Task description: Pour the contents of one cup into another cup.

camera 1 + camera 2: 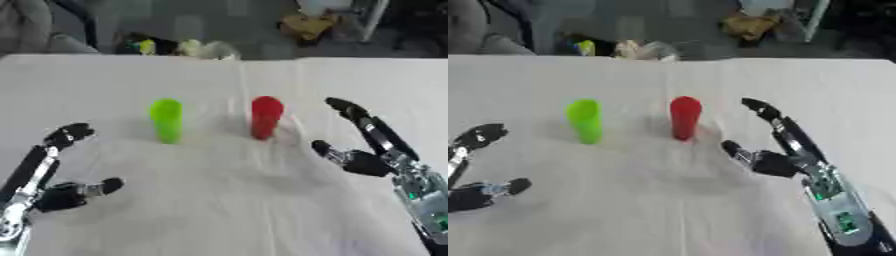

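The red cup [267, 117] stands upright on the white-covered table [227, 200], just off the fingertips of the right hand [372, 160], on that hand's inner side and a little farther out. The right hand is spread wide, fingers straight and thumb held apart, holding nothing and not touching the cup. The green cup [166, 120] stands upright too, beyond the red one as seen from the right hand, and ahead of and inward from the left hand [52, 192]. The left hand rests low near the corner, also spread and empty, well apart from both cups.

Both cups look tall and narrow, probably thin light plastic: stiff enough to hold but likely to tip at a nudge, since the base is small for the height and the cloth beneath is wrinkled. Smooth walls may slide in the fingers. What they hold cannot be seen. The best place to take the red cup seems the middle of its wall, thumb on one side and fingers opposite, keeping clear of the rim so the pour stays free.
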{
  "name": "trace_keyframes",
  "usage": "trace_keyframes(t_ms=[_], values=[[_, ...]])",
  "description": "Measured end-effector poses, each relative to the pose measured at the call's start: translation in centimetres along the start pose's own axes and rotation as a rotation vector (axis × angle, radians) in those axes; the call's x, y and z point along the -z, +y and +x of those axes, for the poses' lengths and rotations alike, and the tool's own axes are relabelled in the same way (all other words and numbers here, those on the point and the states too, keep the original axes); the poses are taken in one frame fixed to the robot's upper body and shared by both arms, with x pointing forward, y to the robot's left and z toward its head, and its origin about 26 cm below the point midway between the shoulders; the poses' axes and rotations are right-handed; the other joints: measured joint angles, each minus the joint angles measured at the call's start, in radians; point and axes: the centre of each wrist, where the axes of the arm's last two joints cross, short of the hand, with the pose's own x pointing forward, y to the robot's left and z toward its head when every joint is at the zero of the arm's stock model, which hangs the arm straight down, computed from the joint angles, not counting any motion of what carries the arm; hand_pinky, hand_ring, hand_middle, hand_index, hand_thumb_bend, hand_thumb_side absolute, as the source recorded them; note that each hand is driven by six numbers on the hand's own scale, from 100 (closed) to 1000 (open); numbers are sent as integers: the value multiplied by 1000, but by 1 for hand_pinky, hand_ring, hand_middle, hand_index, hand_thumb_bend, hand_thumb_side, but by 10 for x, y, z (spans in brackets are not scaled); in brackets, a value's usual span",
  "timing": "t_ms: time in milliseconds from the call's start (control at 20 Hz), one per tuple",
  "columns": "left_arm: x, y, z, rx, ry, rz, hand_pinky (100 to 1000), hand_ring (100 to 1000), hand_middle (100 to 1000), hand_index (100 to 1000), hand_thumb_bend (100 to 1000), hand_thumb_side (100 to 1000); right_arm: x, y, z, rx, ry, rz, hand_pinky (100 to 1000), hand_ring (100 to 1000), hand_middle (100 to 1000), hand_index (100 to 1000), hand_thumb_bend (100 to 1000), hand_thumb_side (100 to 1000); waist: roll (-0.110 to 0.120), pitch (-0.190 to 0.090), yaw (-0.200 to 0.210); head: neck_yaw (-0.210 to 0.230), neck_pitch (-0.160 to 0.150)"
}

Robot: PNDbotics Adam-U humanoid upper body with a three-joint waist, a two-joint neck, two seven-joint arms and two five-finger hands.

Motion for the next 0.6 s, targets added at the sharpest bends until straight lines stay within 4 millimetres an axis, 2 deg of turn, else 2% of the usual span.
trace_keyframes(t_ms=[600], values=[[2, 0, 2, 0, -14, -6, 904, 875, 890, 869, 892, 628, 14, 1, -5, -13, 4, 54, 1000, 1000, 952, 1000, 477, 593, 5, -1, 10, -6, 0]])
